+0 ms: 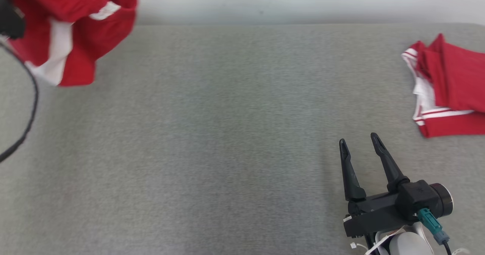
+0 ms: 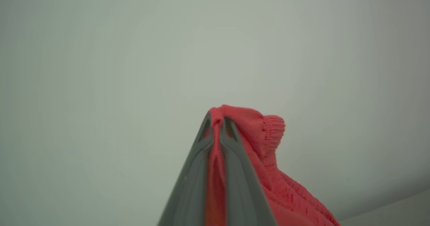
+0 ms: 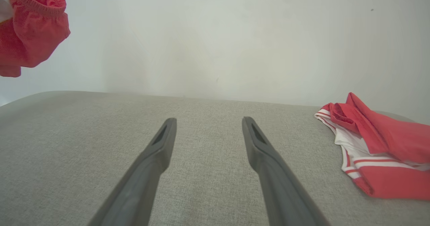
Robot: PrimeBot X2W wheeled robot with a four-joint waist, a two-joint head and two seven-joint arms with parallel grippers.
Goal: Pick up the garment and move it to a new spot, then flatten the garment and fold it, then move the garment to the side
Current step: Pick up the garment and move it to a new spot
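A red garment with white stripes hangs in the air at the upper left of the head view, lifted off the grey surface. In the left wrist view my left gripper is shut on a bunched red fold of the garment near its ribbed hem. The right wrist view shows the same hanging garment at its top left. My right gripper rests low at the lower right, open, its fingers spread with nothing between them; it also appears as the right gripper over bare fabric.
A second red garment with white trim, folded, lies at the right edge of the grey padded surface; it is seen too as the folded garment. A pale wall runs behind. A black cable loops at the left.
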